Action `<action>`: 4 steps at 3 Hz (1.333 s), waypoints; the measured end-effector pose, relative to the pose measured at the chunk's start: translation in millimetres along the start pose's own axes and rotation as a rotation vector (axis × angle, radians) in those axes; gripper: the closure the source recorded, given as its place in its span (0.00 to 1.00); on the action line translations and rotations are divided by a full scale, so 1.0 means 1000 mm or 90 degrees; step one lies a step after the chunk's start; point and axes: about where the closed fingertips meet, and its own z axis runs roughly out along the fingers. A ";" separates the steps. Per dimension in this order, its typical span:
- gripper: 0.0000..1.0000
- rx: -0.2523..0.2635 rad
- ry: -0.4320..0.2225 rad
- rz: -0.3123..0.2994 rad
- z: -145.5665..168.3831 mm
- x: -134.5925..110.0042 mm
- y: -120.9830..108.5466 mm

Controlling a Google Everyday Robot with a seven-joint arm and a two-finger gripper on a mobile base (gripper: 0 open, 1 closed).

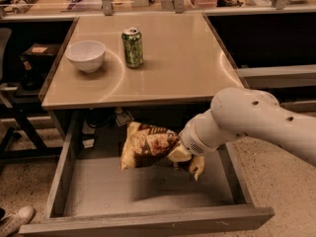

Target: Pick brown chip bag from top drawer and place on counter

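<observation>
The brown chip bag [148, 146] hangs in the air above the open top drawer [158, 220], tilted with its right end lower. My gripper [186, 160] is shut on the bag's right end, and the white arm reaches in from the right. The bag is clear of the drawer's grey bottom and sits just below the front edge of the beige counter [187, 68].
On the counter stand a white bowl [86, 56] at the left and a green can [133, 47] near the middle. A cluttered bench runs along the back. A shoe [15, 220] shows at the bottom left on the speckled floor.
</observation>
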 end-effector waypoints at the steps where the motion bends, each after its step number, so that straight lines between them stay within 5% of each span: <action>1: 1.00 0.033 0.015 0.017 -0.036 0.008 0.000; 4: 1.00 0.114 0.078 0.053 -0.149 0.018 -0.006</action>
